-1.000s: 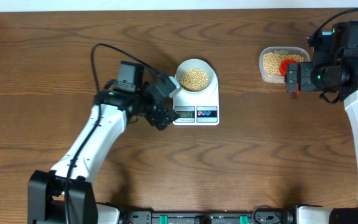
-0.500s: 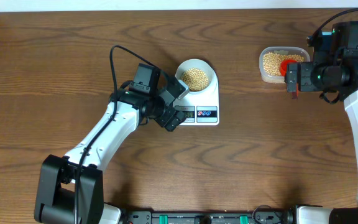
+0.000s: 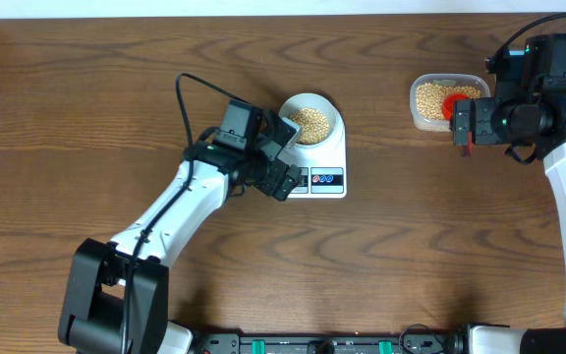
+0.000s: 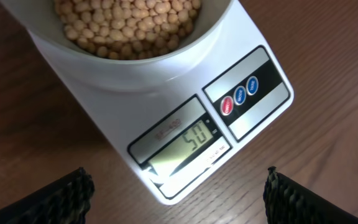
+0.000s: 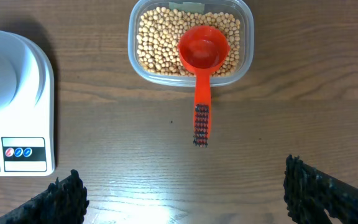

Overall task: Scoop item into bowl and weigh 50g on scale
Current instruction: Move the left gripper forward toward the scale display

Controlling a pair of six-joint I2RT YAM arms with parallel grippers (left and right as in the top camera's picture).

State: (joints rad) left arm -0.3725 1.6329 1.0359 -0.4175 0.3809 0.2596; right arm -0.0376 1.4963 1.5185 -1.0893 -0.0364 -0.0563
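My left gripper hung with jaws spread wide and empty just in front of the scale, whose display read 50. Beyond it the pale bowl sat on the scale, filled with round tan beans. Bare wooden table lay all around the scale. Well apart on the right, my right gripper was released too, facing a red scoop resting in the clear tub of beans.

Dark wood-grain table, seen from overhead. Bore the scale flat near its middle, display end toward the robot's side. Bore a clear plastic tub well apart from that, toward the far right. Ended in a pale strip along the far edge.
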